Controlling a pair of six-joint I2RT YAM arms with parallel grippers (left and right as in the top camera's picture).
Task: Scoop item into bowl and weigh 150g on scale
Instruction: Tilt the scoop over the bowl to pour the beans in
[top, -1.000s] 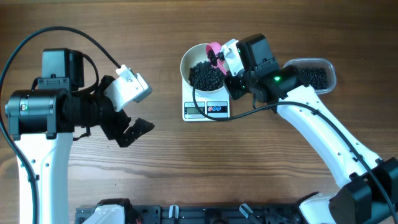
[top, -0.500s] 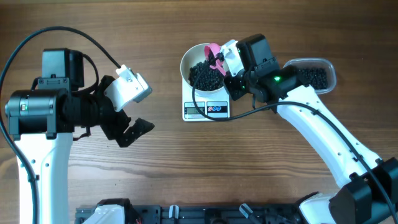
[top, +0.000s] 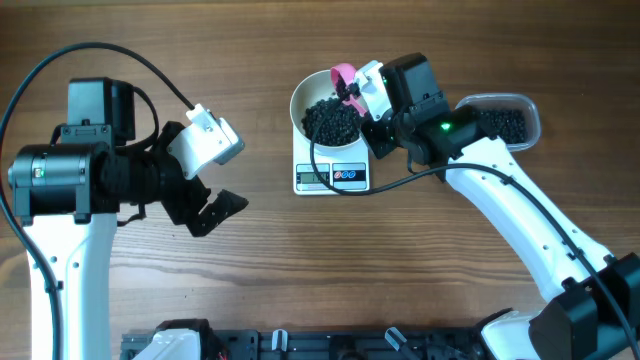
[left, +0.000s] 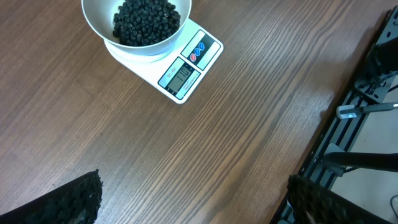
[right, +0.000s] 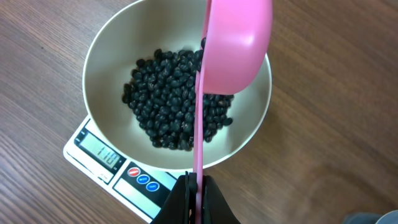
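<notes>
The white bowl (top: 300, 95) sits on the small white scale (top: 332, 177) and holds a heap of black beans (top: 330, 120). My right gripper (top: 368, 100) is shut on the handle of a pink scoop (top: 344, 75). The right wrist view shows the scoop (right: 236, 43) turned on its side over the bowl's rim (right: 99, 56), above the beans (right: 168, 112), its back facing me. Its handle is pinched in the right gripper (right: 197, 186). The scale (right: 106, 158) shows lit digits. My left gripper (left: 193, 186) hangs open over bare table, far from the scale (left: 186, 71).
A clear plastic tub (top: 505, 122) holding more black beans stands to the right of the scale, partly under the right arm. A black rail (top: 330, 345) runs along the table's front edge. The left arm (top: 80, 170) stands at the left side.
The pink scoop has edged slightly toward the bowl's far rim. The left arm has not moved.
</notes>
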